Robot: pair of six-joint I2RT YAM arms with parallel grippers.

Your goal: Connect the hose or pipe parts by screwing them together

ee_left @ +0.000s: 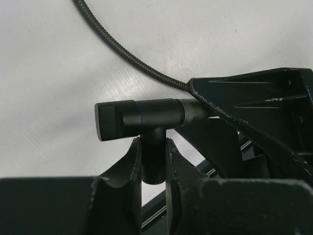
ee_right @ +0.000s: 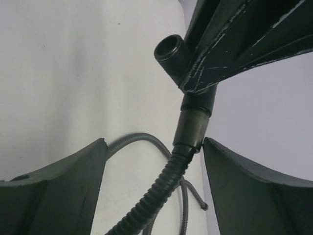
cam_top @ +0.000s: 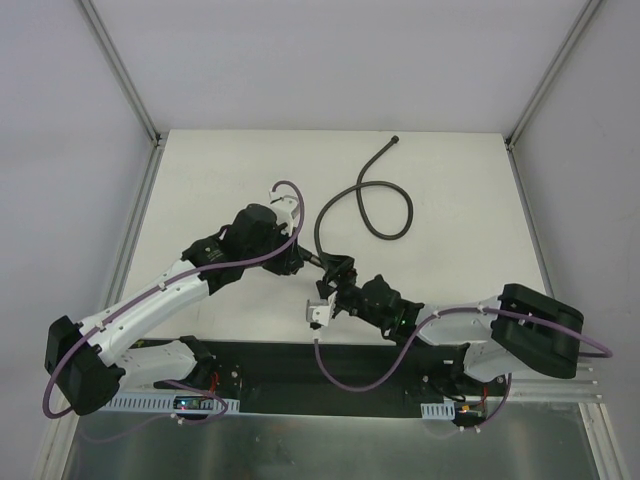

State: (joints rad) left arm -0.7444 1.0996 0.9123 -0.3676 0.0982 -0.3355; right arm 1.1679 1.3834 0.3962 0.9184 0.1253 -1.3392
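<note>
so the left tool [ee_left: 152, 164] pinches the T-fitting [ee_left: 142, 120] by its stem, well above the counter [ee_left: 58, 58]. The hose [ee_right: 156, 196] end sits in line at the fitting's side port, between the right tool [ee_right: 154, 147] jaws (spread wide, not gripping).

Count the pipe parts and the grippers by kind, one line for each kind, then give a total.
Hose: 1
T-fitting: 1
Grippers: 2, the left gripper and the right gripper
Total: 4
</note>
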